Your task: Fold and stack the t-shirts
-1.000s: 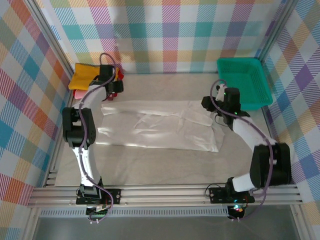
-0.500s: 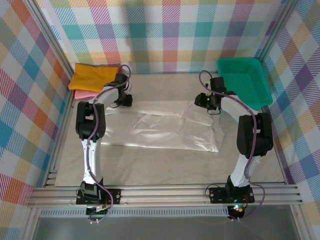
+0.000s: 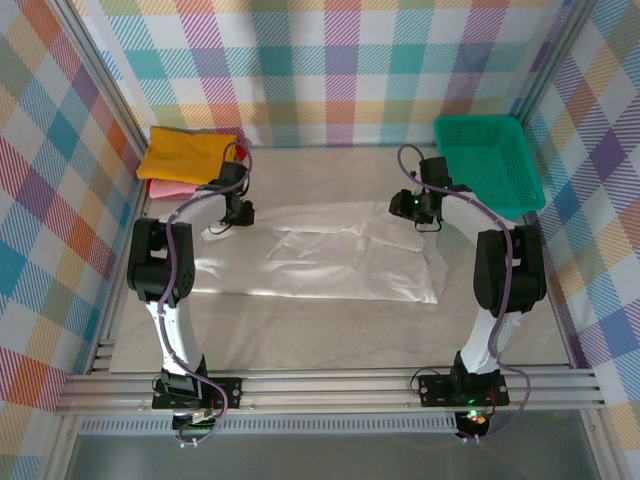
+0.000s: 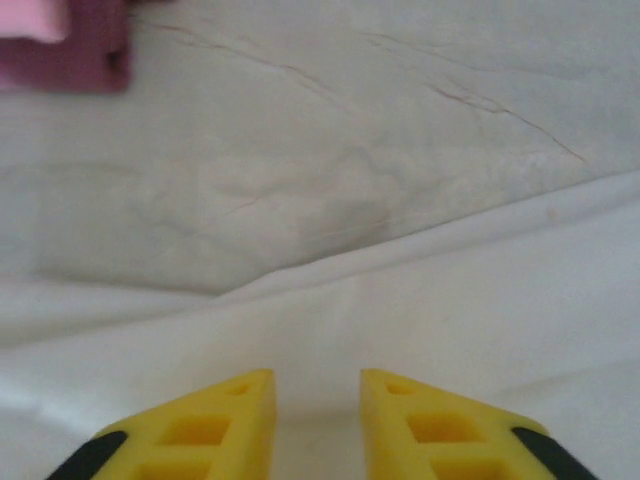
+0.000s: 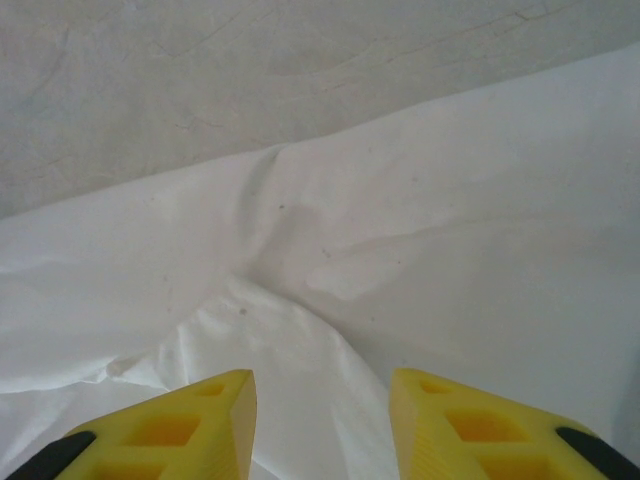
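Note:
A white t-shirt [image 3: 320, 250] lies spread flat across the middle of the table, folded into a long band. My left gripper [image 3: 236, 212] hangs just over its far left edge, jaws open, with white cloth [image 4: 420, 300] below the yellow fingers [image 4: 215, 425]. My right gripper [image 3: 412, 207] sits over the shirt's far right corner, open, above a wrinkled fold [image 5: 290, 330]. A folded mustard-yellow shirt [image 3: 185, 152] rests on a pink one [image 3: 163, 187] at the back left; a pink-red edge [image 4: 70, 50] shows in the left wrist view.
A green plastic basket [image 3: 490, 160] stands at the back right, close behind the right arm. Checkered walls enclose the table on three sides. Bare grey table surface [image 3: 320, 340] lies in front of the shirt.
The left gripper swung from beside the yellow stack to the shirt's far left edge. The right gripper lowered over the shirt's far right corner, then settled.

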Tool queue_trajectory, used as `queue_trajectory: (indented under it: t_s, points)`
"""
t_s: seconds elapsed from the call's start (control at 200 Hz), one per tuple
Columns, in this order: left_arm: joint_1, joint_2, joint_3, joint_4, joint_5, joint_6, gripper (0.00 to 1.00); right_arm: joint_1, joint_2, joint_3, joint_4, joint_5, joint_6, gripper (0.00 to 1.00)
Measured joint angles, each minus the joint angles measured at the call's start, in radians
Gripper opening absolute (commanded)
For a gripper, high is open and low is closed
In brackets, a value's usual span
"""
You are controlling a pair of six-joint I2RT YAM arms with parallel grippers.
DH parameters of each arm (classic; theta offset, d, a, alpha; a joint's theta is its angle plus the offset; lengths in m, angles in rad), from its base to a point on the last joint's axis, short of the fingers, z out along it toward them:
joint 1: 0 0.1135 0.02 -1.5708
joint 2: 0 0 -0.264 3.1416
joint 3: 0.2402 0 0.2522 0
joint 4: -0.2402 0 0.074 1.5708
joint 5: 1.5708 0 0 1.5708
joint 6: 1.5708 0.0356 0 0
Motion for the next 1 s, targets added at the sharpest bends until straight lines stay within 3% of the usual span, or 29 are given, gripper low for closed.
queue_trajectory:
  t_s: [0.3, 0.375, 0.45, 0.655, 1.0]
  points:
    - [0.048, 0.024, -0.031, 0.015, -0.002, -0.096, 0.39, 0.0, 0.0, -0.013, 0.0, -0.017, 0.0, 0.41]
    - [0.07, 0.023, -0.016, -0.005, 0.014, -0.123, 0.35, 0.0, 0.0, -0.013, 0.0, -0.02, 0.0, 0.41]
    - [0.088, 0.023, -0.001, -0.024, 0.033, -0.163, 0.23, 0.0, -0.005, -0.014, 0.001, -0.027, 0.001, 0.41]
    - [0.129, 0.019, -0.036, -0.028, 0.079, -0.224, 0.24, -0.01, -0.031, -0.018, -0.02, -0.029, -0.002, 0.42]
    - [0.14, -0.005, -0.086, -0.036, 0.108, -0.276, 0.24, 0.039, 0.121, 0.261, -0.268, 0.091, -0.098, 0.48]
